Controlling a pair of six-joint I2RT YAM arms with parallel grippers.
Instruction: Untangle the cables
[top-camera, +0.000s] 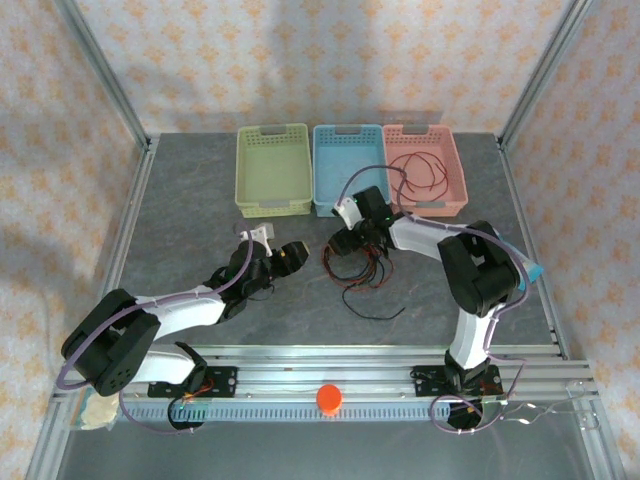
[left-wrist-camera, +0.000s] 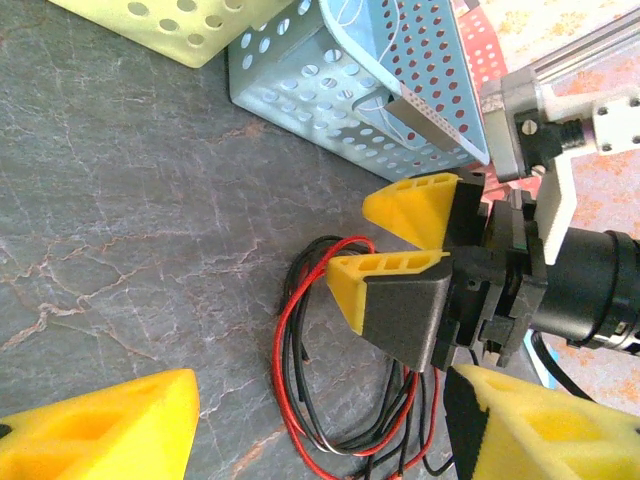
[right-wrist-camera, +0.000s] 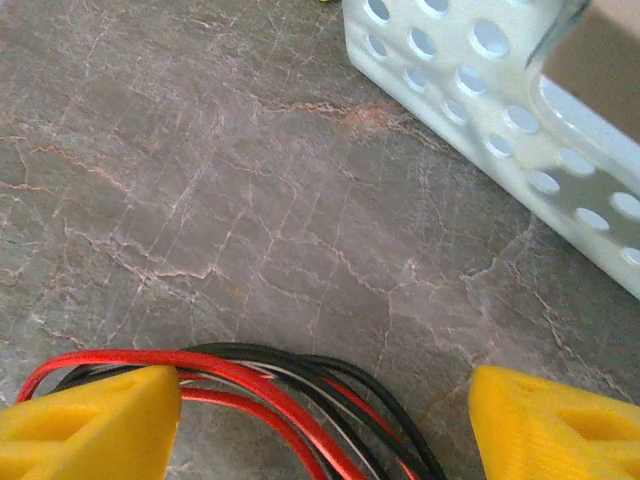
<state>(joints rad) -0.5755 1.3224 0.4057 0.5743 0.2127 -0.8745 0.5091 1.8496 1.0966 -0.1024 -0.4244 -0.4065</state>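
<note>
Bare table (top-camera: 190, 210) left, baskets (top-camera: 325, 206) close behind cables (top-camera: 362, 275)

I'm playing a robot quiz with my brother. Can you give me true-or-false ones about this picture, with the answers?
A green basket, a blue basket and a pink basket stand at the back. True.
A red cable lies in the pink basket. True.
The right gripper is shut tight. False: it is open over the cable tangle.
The left gripper holds the cable tangle. False: it is open and empty, apart from it.
</note>
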